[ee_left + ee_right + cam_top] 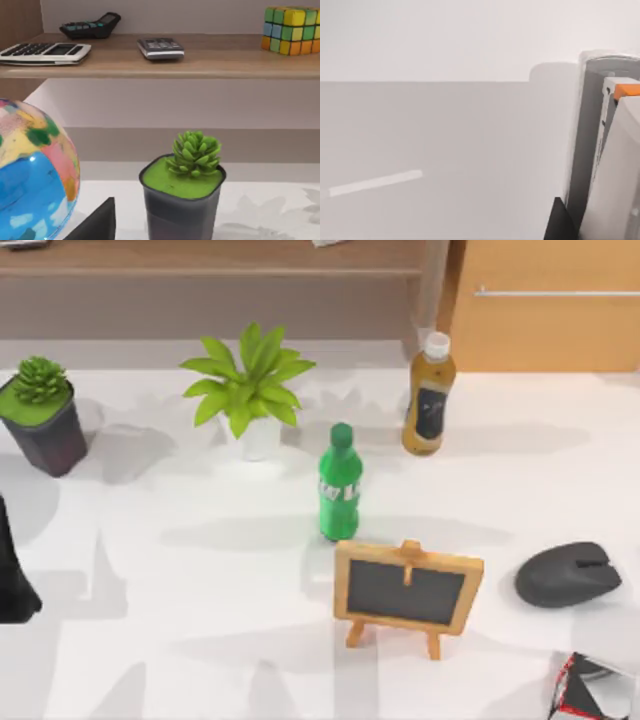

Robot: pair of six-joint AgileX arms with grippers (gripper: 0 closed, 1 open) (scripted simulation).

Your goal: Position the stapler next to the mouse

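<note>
The dark grey mouse (568, 575) lies on the white table near its right edge. My right gripper (596, 687) is out of sight in the top view. In the right wrist view a grey and white stapler (600, 150) with an orange part stands close against a dark finger (560, 222). It hangs in front of a plain grey wall, so the gripper appears shut on it. My left arm (14, 575) is parked at the table's left edge.
A small chalkboard easel (407, 587) stands left of the mouse. Behind it are a green bottle (339, 483), a brown bottle (428, 395), a leafy plant (250, 390) and a potted succulent (42, 415). The left wrist view has a globe (30, 175) and a shelf (160, 62).
</note>
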